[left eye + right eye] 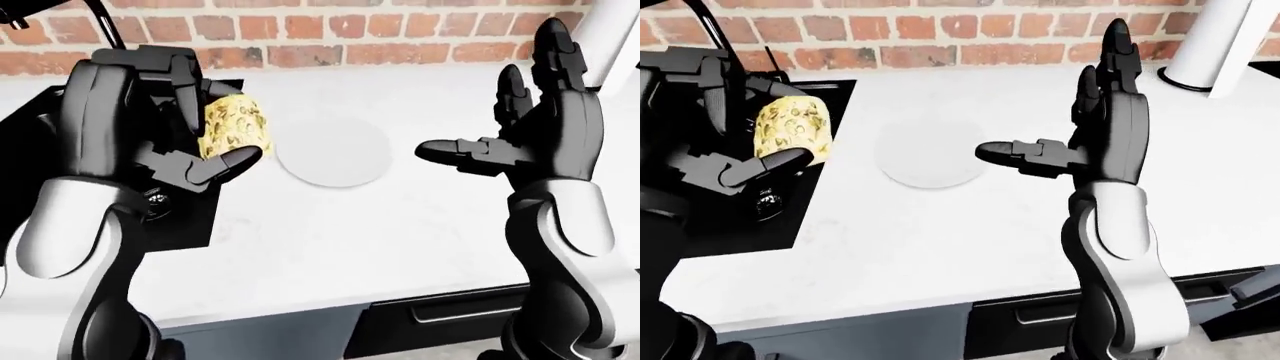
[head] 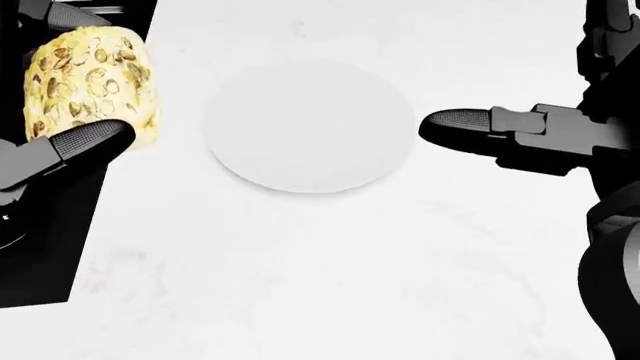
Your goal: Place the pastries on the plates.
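So the left hand (image 1: 170, 124) has its fingers wrapped tight around the pastry (image 2: 92, 82), a yellowish lump with nut-looking bits on it, held up off the surface. In the head view it sits at the upper left, right over the edge where the black sink (image 1: 730, 217) meets the white bench (image 2: 330, 277). The plate (image 2: 310, 124) is just to the right of it on the bench, white on white. The right hand (image 1: 1060, 154) is up on the plate's other side, fingers spread wide, holding nothing. Brick wall (image 1: 330, 30) runs along the top of the eye views.
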